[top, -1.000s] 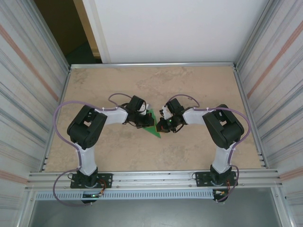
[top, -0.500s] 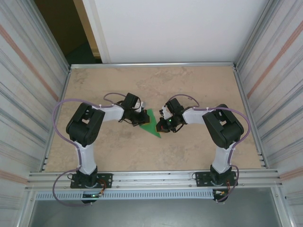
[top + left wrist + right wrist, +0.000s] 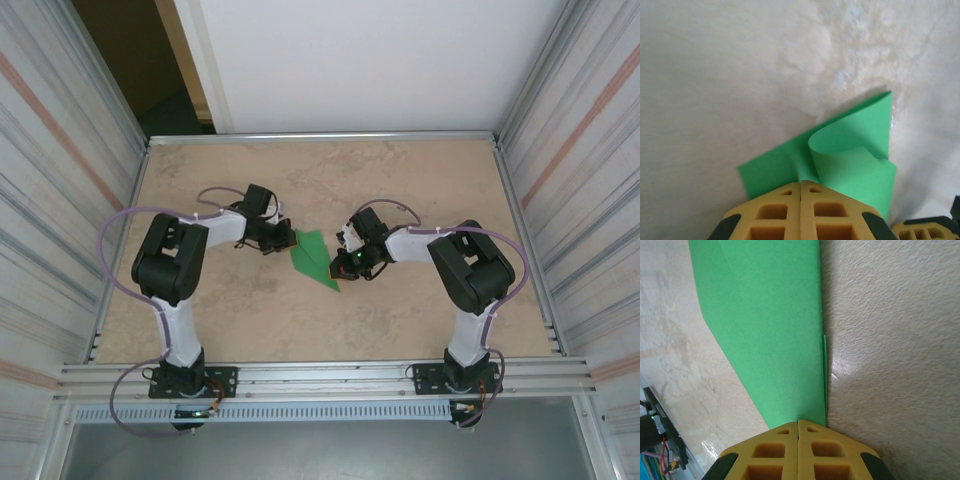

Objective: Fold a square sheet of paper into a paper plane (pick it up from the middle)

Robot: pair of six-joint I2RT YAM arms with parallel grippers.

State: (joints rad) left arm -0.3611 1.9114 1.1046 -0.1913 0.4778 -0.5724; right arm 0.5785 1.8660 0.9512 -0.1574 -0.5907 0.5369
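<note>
Left fingers (image 3: pixel 772 212) and right fingers (image 3: pixel 772 457) closed, tips against green paper (image 3: pixel 312 257) (flap curled)

Seen: left arm (image 3: pixel 165 275), right arm (image 3: pixel 470 265), both with white links, bulky black joint housings, black bases. Lilac cable (image 3: pixel 102 255) trails back from each gripper. Gripper fingers (image 3: pixel 772 215) yellow, square-celled, black-green corners.

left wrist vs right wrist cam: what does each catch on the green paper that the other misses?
Left wrist: a flap of the green paper curls up off the table and is not pressed flat. Right wrist: the paper lies flat, with one long straight edge and a thin sliver of a lower layer peeking out beside it. Both: closed yellow fingertips, left gripper and right gripper, each at the paper's near edge.
</note>
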